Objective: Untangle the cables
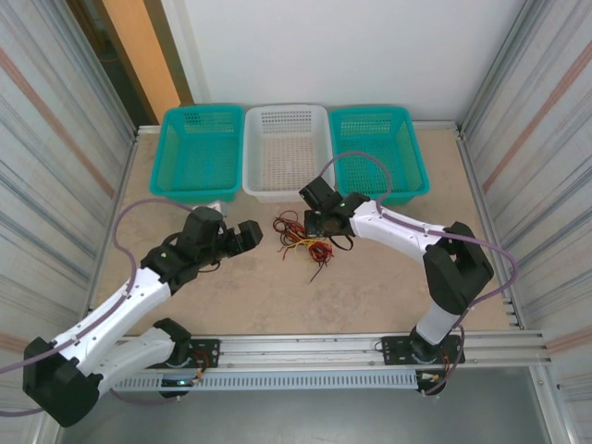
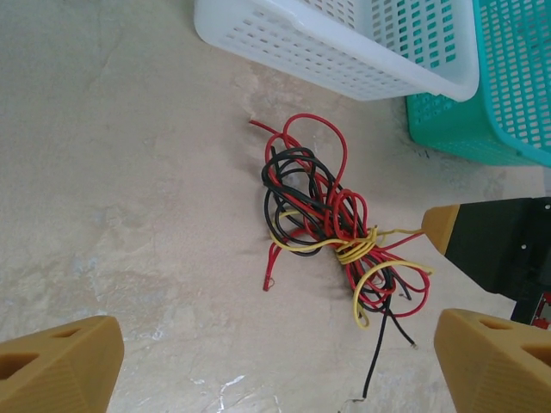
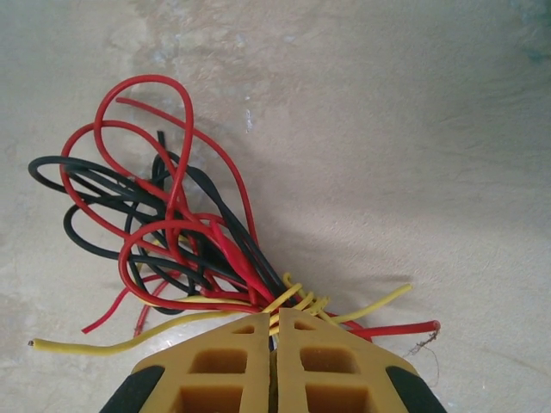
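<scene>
Where the table [image 1: 370, 287] lies bare in front of three baskets, the cables [image 1: 305, 239] sit in one tangled bunch of red, black and pale yellow wire, near the front wall of the white basket [image 1: 285, 153] and between the two arms. The right gripper [image 3: 274, 331] is above the bunch with its fingers pressed together, over the cables near the spot where yellow wire winds round the red and black strands. In the right wrist view yellow ends stick out to either side of the fingertips, while red and black loops fan up and to the left from them. A red end with frayed bare strands lies on the table just right of the fingers. The left gripper [image 1: 250, 234] is left of the bunch and apart from it, its fingers [image 2: 60, 366] spread wide with nothing between them. In the left wrist view a black tail and a red tail trail out of the tangle across the table. Teal baskets [image 1: 197, 153] flank the white one.
</scene>
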You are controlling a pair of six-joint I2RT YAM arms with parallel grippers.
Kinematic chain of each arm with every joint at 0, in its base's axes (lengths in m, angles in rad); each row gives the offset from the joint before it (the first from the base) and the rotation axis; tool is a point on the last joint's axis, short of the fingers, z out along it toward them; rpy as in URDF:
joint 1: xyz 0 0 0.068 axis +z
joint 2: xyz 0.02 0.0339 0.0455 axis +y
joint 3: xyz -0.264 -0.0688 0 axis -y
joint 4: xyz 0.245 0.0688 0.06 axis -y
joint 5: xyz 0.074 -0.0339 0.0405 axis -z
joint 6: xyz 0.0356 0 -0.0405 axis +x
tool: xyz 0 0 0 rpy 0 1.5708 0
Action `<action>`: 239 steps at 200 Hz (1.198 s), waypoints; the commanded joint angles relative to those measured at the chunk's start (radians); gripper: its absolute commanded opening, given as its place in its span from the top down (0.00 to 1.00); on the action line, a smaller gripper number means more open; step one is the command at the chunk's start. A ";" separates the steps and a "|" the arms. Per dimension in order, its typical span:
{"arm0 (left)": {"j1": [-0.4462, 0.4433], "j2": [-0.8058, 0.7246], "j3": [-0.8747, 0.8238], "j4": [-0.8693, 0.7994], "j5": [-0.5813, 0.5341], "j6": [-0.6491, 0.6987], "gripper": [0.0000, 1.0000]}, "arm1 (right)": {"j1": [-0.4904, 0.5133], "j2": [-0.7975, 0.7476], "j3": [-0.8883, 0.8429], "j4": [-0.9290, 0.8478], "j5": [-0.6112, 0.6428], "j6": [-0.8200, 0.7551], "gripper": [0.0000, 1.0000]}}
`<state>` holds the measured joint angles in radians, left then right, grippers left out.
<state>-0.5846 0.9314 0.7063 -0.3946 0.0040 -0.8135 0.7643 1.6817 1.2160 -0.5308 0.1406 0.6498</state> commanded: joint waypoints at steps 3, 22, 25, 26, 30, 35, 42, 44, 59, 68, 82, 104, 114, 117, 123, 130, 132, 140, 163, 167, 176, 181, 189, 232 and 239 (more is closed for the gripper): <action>-0.004 0.004 -0.016 0.086 0.042 -0.026 0.01 | 0.011 -0.056 0.043 -0.024 0.007 -0.028 1.00; -0.004 0.001 -0.004 0.104 0.041 -0.076 0.01 | 0.019 -0.109 0.081 -0.044 0.011 -0.047 1.00; -0.004 0.000 -0.002 0.103 0.040 -0.085 0.01 | 0.020 -0.119 0.085 -0.046 0.012 -0.052 1.00; -0.004 0.000 0.000 0.103 0.039 -0.088 0.01 | 0.021 -0.122 0.087 -0.047 0.012 -0.052 1.00; -0.004 0.001 0.003 0.103 0.038 -0.101 0.01 | 0.024 -0.133 0.094 -0.051 0.016 -0.057 1.00; -0.004 0.000 0.006 0.105 0.039 -0.113 0.01 | 0.030 -0.144 0.103 -0.058 0.020 -0.060 1.00; -0.004 0.002 0.008 0.112 0.046 -0.130 0.01 | 0.037 -0.160 0.115 -0.064 0.020 -0.065 1.00; -0.004 0.001 0.009 0.114 0.048 -0.135 0.01 | 0.038 -0.165 0.118 -0.063 0.019 -0.066 1.00; -0.004 0.001 0.005 0.135 0.064 -0.185 0.01 | 0.054 -0.190 0.141 -0.063 0.020 -0.071 1.00; -0.004 -0.007 -0.002 0.143 0.061 -0.225 0.01 | 0.067 -0.199 0.163 -0.069 0.022 -0.074 1.00; 0.001 -0.033 -0.023 0.157 0.044 -0.296 0.01 | 0.093 -0.217 0.191 -0.065 0.037 -0.083 1.00; 0.036 -0.105 -0.103 0.255 0.052 -0.412 0.01 | 0.134 -0.256 0.199 -0.012 0.029 -0.100 1.00; 0.061 -0.146 -0.150 0.319 0.069 -0.469 0.01 | 0.154 -0.274 0.190 0.028 0.013 -0.111 1.00; 0.069 -0.157 -0.161 0.334 0.074 -0.485 0.01 | 0.160 -0.281 0.186 0.040 0.011 -0.114 1.00; 0.082 -0.174 -0.178 0.357 0.083 -0.516 0.01 | 0.171 -0.290 0.181 0.059 0.012 -0.116 1.00; 0.097 -0.190 -0.188 0.377 0.099 -0.538 0.01 | 0.182 -0.297 0.179 0.073 0.011 -0.116 1.00; 0.100 -0.195 -0.190 0.383 0.104 -0.542 0.01 | 0.185 -0.298 0.179 0.077 0.009 -0.116 1.00; 0.107 -0.210 -0.187 0.392 0.115 -0.546 0.01 | 0.195 -0.300 0.178 0.089 0.004 -0.117 1.00; 0.108 -0.230 -0.176 0.381 0.123 -0.524 0.01 | 0.224 -0.304 0.180 0.120 0.002 -0.117 1.00; 0.108 -0.227 -0.177 0.381 0.125 -0.524 0.01 | 0.226 -0.304 0.182 0.127 0.001 -0.117 1.00; 0.109 -0.222 -0.185 0.395 0.134 -0.534 0.01 | 0.230 -0.300 0.187 0.139 -0.007 -0.118 1.00; 0.108 -0.215 -0.191 0.409 0.142 -0.542 0.01 | 0.231 -0.297 0.193 0.145 -0.012 -0.118 1.00; 0.109 -0.203 -0.203 0.435 0.154 -0.563 0.01 | 0.233 -0.290 0.201 0.152 -0.020 -0.119 1.00; 0.109 -0.156 -0.216 0.515 0.162 -0.585 0.01 | 0.248 -0.251 0.258 0.165 -0.048 -0.131 1.00; 0.108 -0.149 -0.211 0.519 0.165 -0.581 0.01 | 0.250 -0.243 0.261 0.168 -0.053 -0.133 1.00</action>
<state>-0.4812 0.7708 0.4919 0.0563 0.1482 -1.3785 0.9993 1.4239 1.4212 -0.4221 0.1158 0.5442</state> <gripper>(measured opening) 0.987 0.061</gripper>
